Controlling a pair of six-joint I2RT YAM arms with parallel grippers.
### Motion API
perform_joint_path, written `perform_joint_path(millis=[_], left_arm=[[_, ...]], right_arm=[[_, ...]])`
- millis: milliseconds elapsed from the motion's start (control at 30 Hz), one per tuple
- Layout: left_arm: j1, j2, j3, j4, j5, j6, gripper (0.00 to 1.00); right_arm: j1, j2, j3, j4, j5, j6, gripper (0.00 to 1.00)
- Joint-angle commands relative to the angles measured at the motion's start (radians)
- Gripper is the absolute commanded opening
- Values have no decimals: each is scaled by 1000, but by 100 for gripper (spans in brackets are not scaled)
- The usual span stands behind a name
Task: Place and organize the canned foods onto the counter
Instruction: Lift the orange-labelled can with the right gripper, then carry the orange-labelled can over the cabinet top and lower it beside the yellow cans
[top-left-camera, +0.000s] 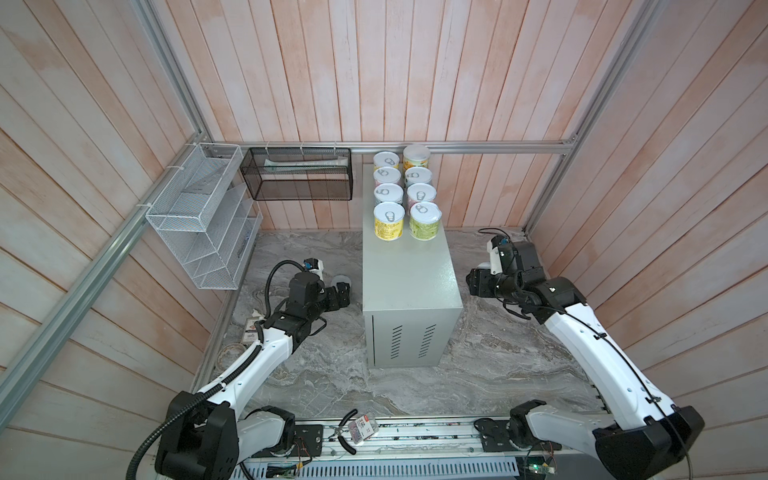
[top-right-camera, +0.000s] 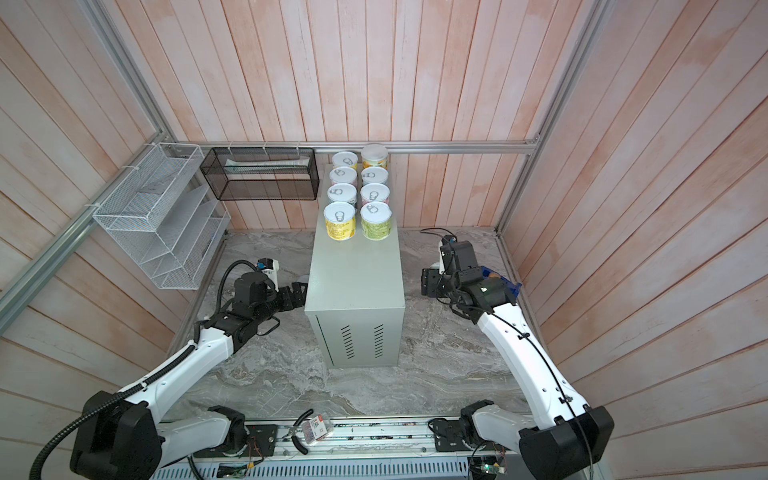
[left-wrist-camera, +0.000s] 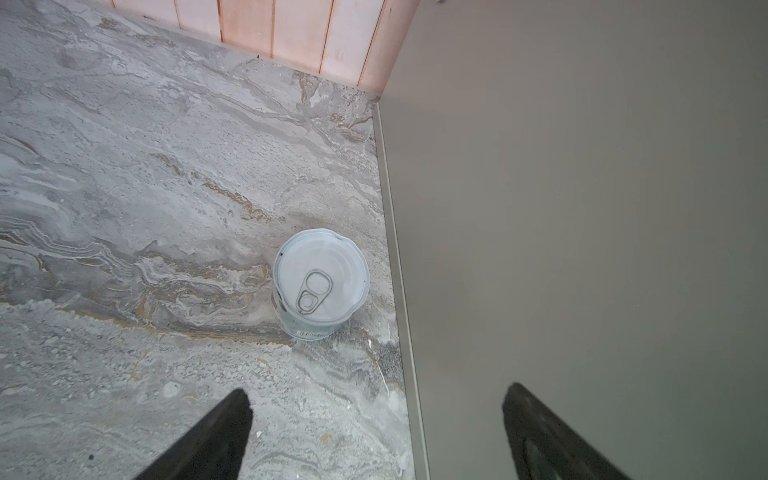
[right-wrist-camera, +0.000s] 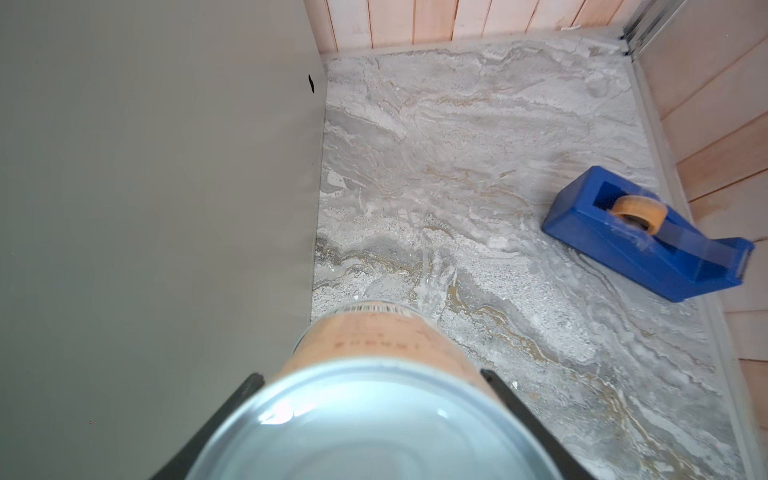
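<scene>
The left claw (left-wrist-camera: 379, 392) hangs low with its two dark fingers spread wide and nothing between them. Just ahead of it a pale-blue tin (left-wrist-camera: 321, 282) stands upright on the grey marble-patterned surface (left-wrist-camera: 145, 216), close beside the smooth side wall of the worktop (top-left-camera: 409, 274), a tall grey-green metal cabinet with slotted vents on its front. The tin is short and round, with a silver pull-tab lid.

On the far side of the cabinet, the right claw (right-wrist-camera: 369, 376) pinches an orange-labelled tin (right-wrist-camera: 365, 340) by its curved sides, its shiny plain metal end facing the wrist. Whether this tin touches the surface I cannot tell. A blue plastic tape dispenser (right-wrist-camera: 648, 241) lies well apart from it.

Eight tins (top-left-camera: 389, 193) stand upright in two rows of four at the back of the worktop's flat top.
</scene>
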Motion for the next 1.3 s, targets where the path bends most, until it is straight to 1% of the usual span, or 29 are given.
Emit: perform_joint_path(millis=[0, 133, 300, 367, 533, 833, 1133, 1267], left_arm=[[4, -16, 37, -22, -13, 19, 96], [3, -18, 45, -22, -26, 24, 96], [4, -16, 63, -30, -29, 32, 95], [4, -16, 61, -24, -27, 31, 95], [5, -13, 72, -29, -18, 30, 95], [5, -48, 62, -34, -38, 27, 95], [4, -60, 47, -31, -32, 20, 95], [4, -66, 31, -28, -31, 14, 94]], right_arm=[[17, -44, 127, -110, 16, -27, 0], [91, -33, 249, -220, 99, -51, 0], [198, -3, 421, -336, 210, -30, 0], [225, 7, 497, -369, 232, -21, 0], [272, 67, 631, -428, 205, -22, 0], [358, 163, 749, -411, 185, -40, 0], [410, 308, 823, -386, 109, -83, 0], [421, 342, 843, -360, 107, -100, 0]])
